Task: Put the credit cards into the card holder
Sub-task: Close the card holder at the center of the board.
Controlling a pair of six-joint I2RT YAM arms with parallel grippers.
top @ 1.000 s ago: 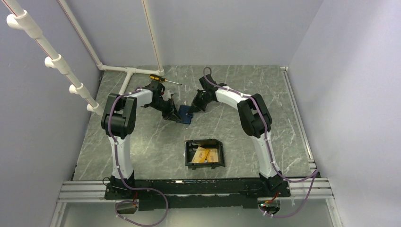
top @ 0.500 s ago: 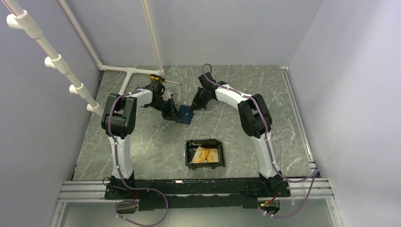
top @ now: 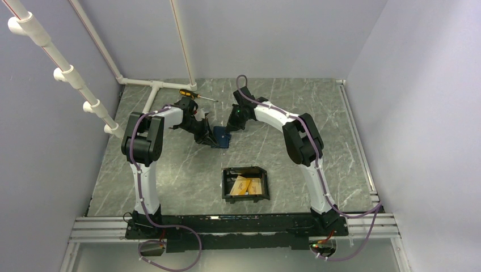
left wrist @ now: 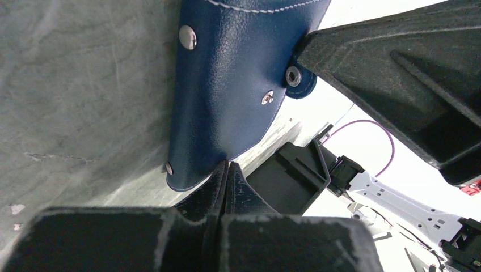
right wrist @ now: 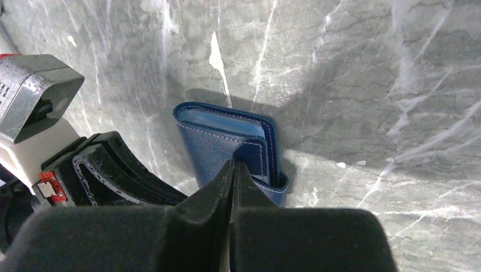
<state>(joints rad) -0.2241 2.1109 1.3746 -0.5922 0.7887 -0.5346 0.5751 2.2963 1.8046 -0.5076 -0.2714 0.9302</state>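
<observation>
The black open box [top: 226, 187] sits near the table's front middle, and orange credit cards [top: 248, 185] lie inside it. Behind it, a dark blue wallet [top: 222, 136] stands tilted between my two grippers. The left gripper [top: 212, 138] is shut, and its tips pinch the wallet's [left wrist: 227, 90] lower stitched edge [left wrist: 227, 164]. From the other side the right gripper [top: 228, 128] is shut on the wallet's [right wrist: 210, 144] front flap [right wrist: 233, 164]. A snap tab [left wrist: 293, 76] sticks out beside the right fingers [left wrist: 363, 62]. No card shows in the wallet.
A yellow-handled screwdriver [top: 190, 94] lies at the back behind the left arm. White pipes [top: 159, 85] run along the back-left corner and up the left wall. A metal rail [top: 238, 226] carries both arm bases at the near edge.
The right arm has swung a little left and back, bringing its gripper closer over the wallet. The wallet now looks more upright. The left arm has barely moved.
</observation>
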